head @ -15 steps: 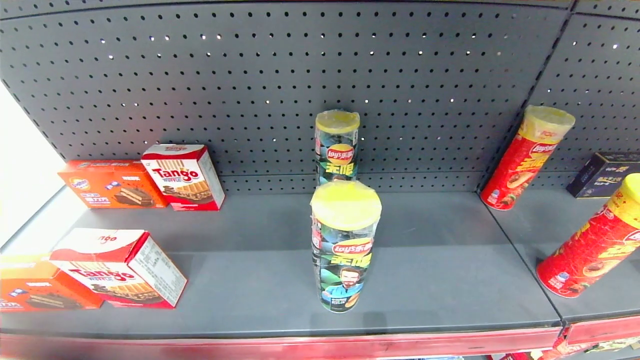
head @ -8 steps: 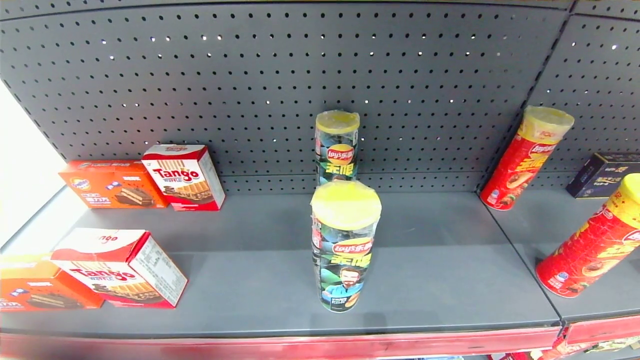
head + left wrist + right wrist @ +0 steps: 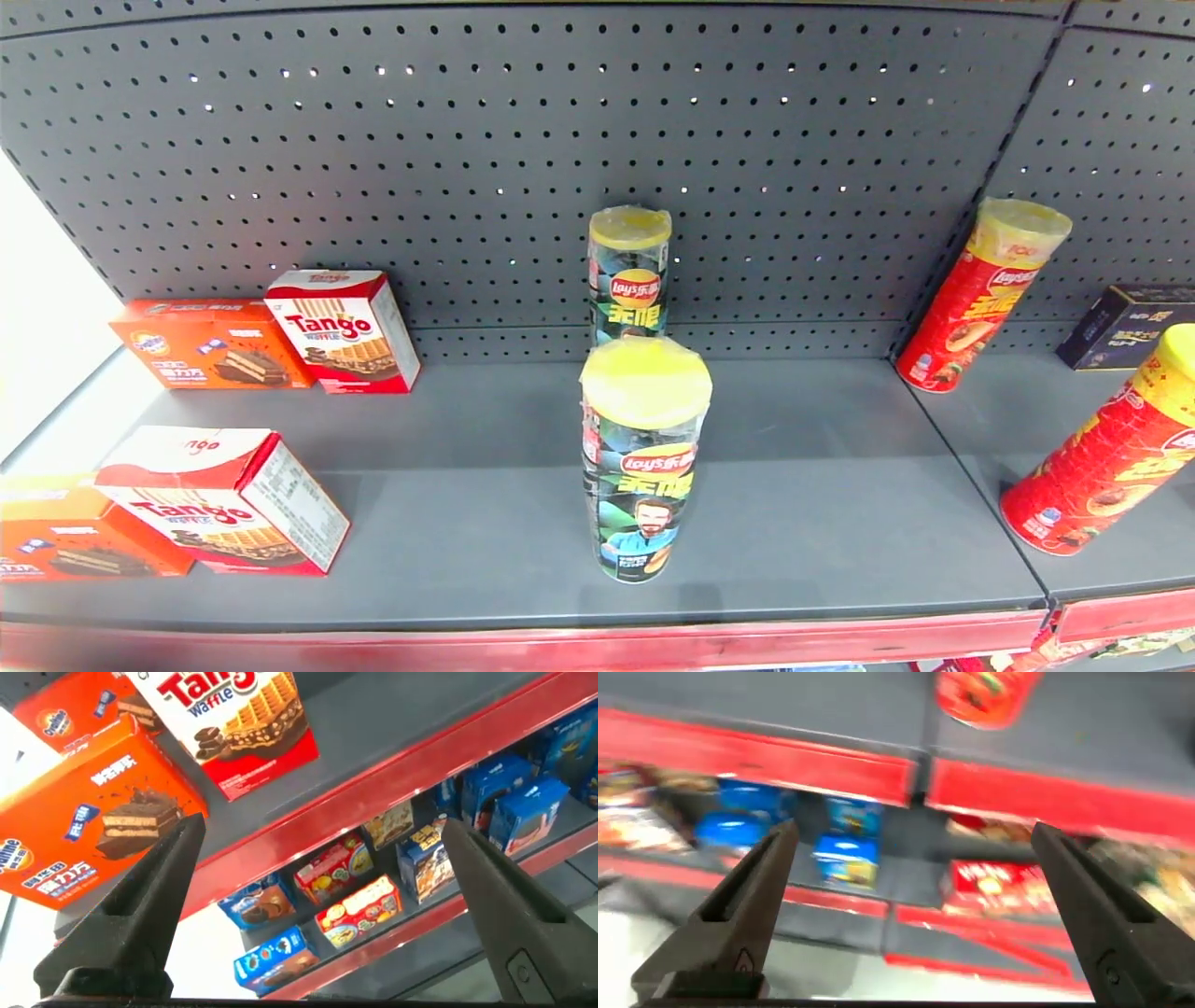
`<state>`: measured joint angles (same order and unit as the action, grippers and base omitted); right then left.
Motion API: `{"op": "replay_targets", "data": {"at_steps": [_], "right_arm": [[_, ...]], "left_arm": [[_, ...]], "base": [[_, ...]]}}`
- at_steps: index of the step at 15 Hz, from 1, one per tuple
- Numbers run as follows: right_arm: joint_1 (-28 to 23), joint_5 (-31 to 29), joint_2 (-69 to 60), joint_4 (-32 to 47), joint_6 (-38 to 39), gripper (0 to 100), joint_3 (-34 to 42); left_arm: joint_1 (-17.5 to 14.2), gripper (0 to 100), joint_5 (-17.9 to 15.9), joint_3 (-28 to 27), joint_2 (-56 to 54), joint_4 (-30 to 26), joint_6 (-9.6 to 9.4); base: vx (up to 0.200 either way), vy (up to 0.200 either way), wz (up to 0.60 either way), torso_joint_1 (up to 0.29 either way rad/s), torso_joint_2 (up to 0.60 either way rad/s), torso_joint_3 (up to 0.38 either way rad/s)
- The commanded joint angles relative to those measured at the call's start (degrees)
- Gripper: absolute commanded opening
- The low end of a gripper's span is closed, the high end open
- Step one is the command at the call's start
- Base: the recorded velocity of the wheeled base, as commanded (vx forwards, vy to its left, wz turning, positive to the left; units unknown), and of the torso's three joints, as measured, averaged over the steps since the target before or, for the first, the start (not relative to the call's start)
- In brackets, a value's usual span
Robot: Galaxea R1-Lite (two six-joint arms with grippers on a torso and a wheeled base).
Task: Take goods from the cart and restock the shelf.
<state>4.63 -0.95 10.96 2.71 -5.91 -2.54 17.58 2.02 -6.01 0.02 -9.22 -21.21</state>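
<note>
Two green chip cans with yellow lids stand upright on the grey shelf (image 3: 822, 504): the front can (image 3: 642, 462) mid-shelf, the rear can (image 3: 629, 273) against the pegboard. My left gripper (image 3: 322, 829) hangs open and holds nothing, just outside the shelf's red front edge (image 3: 392, 779), below the orange wafer box (image 3: 89, 812) and a red-and-white wafer box (image 3: 238, 714). My right gripper (image 3: 915, 829) is open and holds nothing too, in front of the red edge (image 3: 1018, 789), beneath a red chip can (image 3: 985, 693).
Wafer boxes sit at the shelf's left, two at the back (image 3: 341, 329) and two at the front (image 3: 224, 499). Red chip cans (image 3: 990, 289) (image 3: 1111, 462) and a dark box (image 3: 1125, 325) fill the neighbouring bay on the right. Lower shelves hold blue packs (image 3: 519, 807) and red packs (image 3: 999, 887).
</note>
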Motion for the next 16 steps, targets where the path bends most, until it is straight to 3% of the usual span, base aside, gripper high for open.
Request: {"op": "replay_targets", "data": {"at_steps": [1,3,6,7,9,10,11,12,14,16], "right_arm": [[-3.4,0.2,-3.9,0.0,0.3,100,0.0],[-4.5,-0.7,-10.3,-1.0,2.1,100,0.4],[-4.8,-8.9,-9.8,-3.3,5.6,100,1.2],[-4.3,-6.1,-9.6,-3.4,6.3,100,1.2],[-4.7,9.6,-10.3,-3.6,5.3,100,1.5],[-4.8,5.3,-10.0,-3.4,5.6,100,1.4],[-5.0,-4.3,-9.6,-3.2,7.5,100,2.3],[-5.1,-4.9,-9.5,-2.9,9.2,100,2.4],[-4.7,-3.0,-10.3,-2.8,5.3,100,2.4],[-4.6,-3.1,-10.5,-2.9,6.4,100,2.5]], "left_arm": [[0.0,100,0.0,0.0,0.0,0.0,0.03],[0.0,100,0.0,0.0,0.0,0.0,-0.15],[-0.1,100,0.0,0.0,0.0,0.0,-0.15],[-0.1,100,0.0,0.0,0.0,0.0,-0.15],[0.0,100,0.0,0.0,0.0,0.0,0.12],[0.0,100,0.0,0.0,0.0,0.0,0.21],[0.0,100,0.1,0.0,0.0,0.0,0.47],[0.0,100,0.6,0.0,0.0,0.0,1.00],[0.0,100,1.0,0.0,0.0,0.0,1.35],[-0.1,100,1.1,0.0,0.0,0.0,3.46]], "base": [[0.000,0.000,0.00,0.000,0.00,0.000],[0.000,0.000,0.00,0.000,0.00,0.000],[0.000,0.000,0.00,0.000,0.00,0.000],[0.000,0.000,0.00,0.000,0.00,0.000],[0.000,0.000,0.00,0.000,0.00,0.000],[0.000,0.000,0.00,0.000,0.00,0.000],[0.000,0.000,0.00,0.000,0.00,0.000],[0.000,0.000,0.00,0.000,0.00,0.000],[0.000,0.000,0.00,0.000,0.00,0.000],[0.000,0.000,0.00,0.000,0.00,0.000]]}}
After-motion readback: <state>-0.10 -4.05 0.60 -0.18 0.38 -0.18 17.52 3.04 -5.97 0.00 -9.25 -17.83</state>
